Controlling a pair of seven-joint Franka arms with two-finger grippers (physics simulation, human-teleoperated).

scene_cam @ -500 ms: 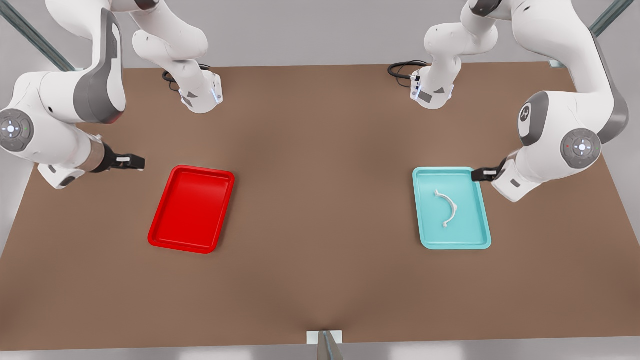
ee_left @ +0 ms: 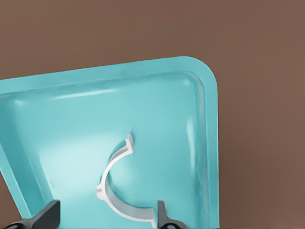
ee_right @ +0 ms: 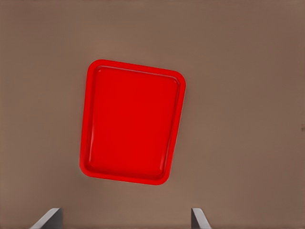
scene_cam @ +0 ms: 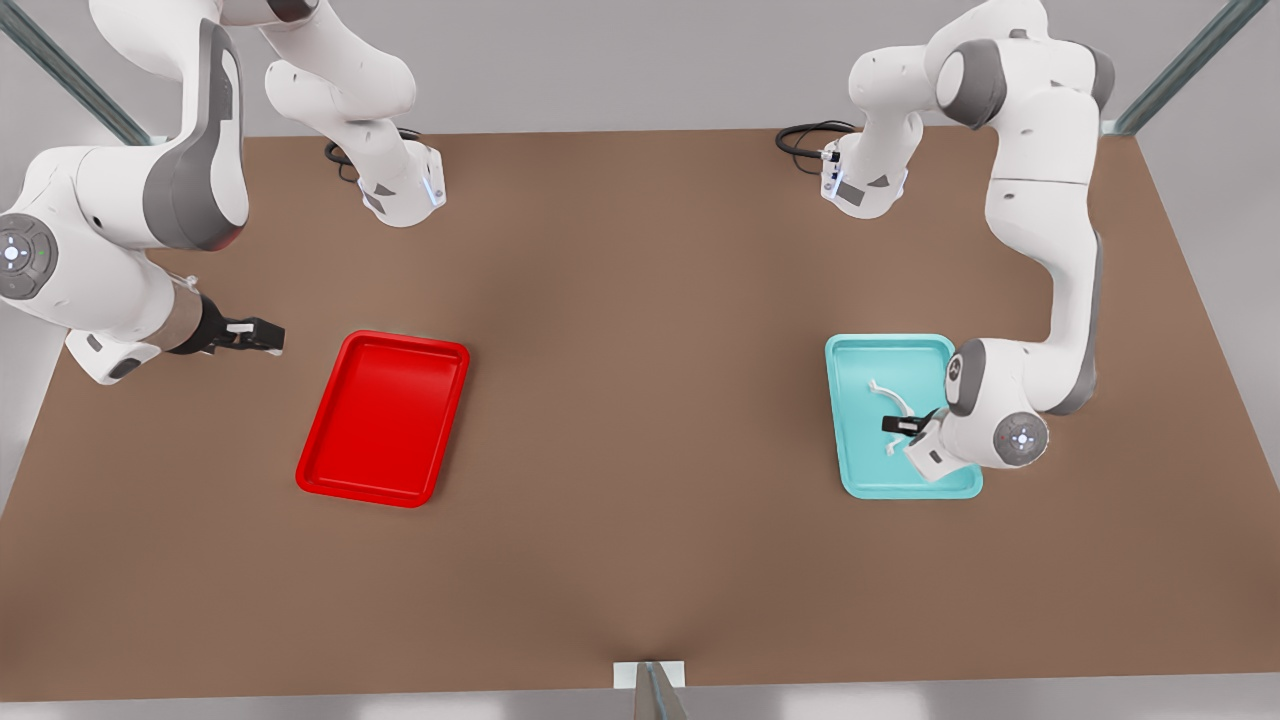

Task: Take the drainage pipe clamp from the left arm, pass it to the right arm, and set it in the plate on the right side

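Left end effector, on the front view's right, hangs low over the teal tray with fingers spread apart, straddling one end of the white drainage pipe clamp, which lies flat inside that tray. Right end effector waits released above the brown counter, beside the red plate on the front view's left.

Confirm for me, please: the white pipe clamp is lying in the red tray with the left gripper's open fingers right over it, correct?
Not quite. The pipe clamp lies in the teal tray, not the red tray, which sits apart with nothing in it. The left wrist view shows this, with the left gripper open right over the clamp.
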